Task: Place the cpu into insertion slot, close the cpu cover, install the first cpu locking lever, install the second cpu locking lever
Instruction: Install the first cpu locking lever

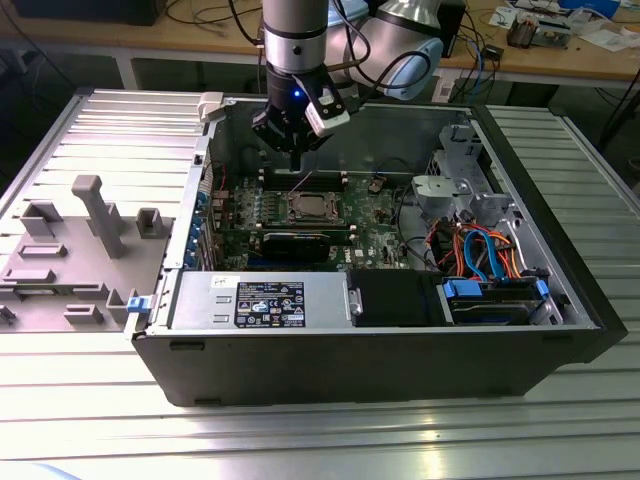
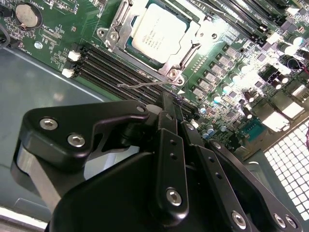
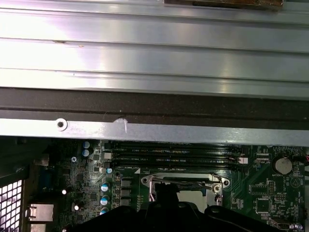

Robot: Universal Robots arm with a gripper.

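The cpu [image 2: 157, 33] lies flat in its socket on the motherboard, silvery top up. The cpu cover [image 2: 116, 31] is down around it, framing it with its square window. A thin wire locking lever [image 2: 145, 85] runs along one side of the socket, its hooked end sticking out over the memory slots. A second lever [image 2: 193, 48] lies along the opposite side. My gripper [image 2: 170, 100] hovers just off the first lever with its black fingers [image 2: 169, 145] pressed together and nothing between them. In the exterior view the gripper [image 1: 296, 158] hangs above the socket [image 1: 308, 208], on its far side.
The open computer case [image 1: 380, 350] has tall walls around the motherboard [image 1: 370, 225]. Memory slots [image 2: 111, 65] run beside the socket. A drive cage with blue and orange cables [image 1: 480, 250] fills the exterior view's right. A grey fixture tray [image 1: 70, 250] lies outside on the left.
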